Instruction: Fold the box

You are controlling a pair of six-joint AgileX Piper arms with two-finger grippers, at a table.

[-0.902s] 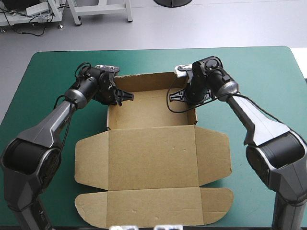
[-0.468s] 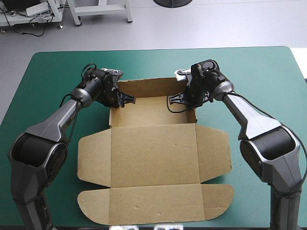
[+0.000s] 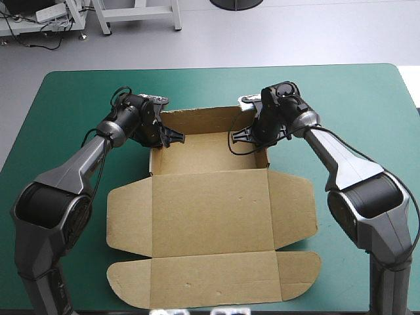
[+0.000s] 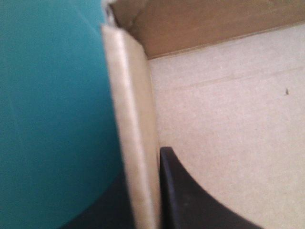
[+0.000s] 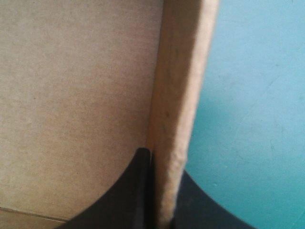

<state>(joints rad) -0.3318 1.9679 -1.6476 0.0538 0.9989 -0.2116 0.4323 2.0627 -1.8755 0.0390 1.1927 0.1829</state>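
**A:** Brown board takes up about a quarter of the scene. The box (image 3: 210, 210) lies in the middle of the bench (image 3: 72, 105), on the teal-green cover (image 3: 354, 98). Its far part is a tray (image 3: 209, 147) with the walls raised. The lid (image 3: 210, 216) lies flat toward the near edge, with rounded flaps spread out to both sides.

**B:** Where is the left hand (image 3: 172, 138)?

**A:** It is at the tray's left wall (image 3: 151, 161), close to the far left corner. In its wrist view that wall (image 4: 136, 143) stands upright between the two black fingers (image 4: 190, 200). One finger is inside, against the pale floor of the tray, and the other is outside, over the cover (image 4: 52, 95). The left hand (image 4: 143, 164) is clenched on the board, so it is grasping the box.

**B:** And the right hand (image 3: 241, 136)?

**A:** It mirrors the left, at the right wall (image 3: 268, 159) near the far right corner. Its own view shows the wall's edge (image 5: 178, 95) running up between the fingers, with the tray's inside on one side and the cover (image 5: 252, 95) on the other. The right hand (image 5: 164, 164) is also pinched tight on the box.

**B:** How do the arms come in?

**A:** Each comes from its own side and passes beside the lid's flaps to reach the tray.
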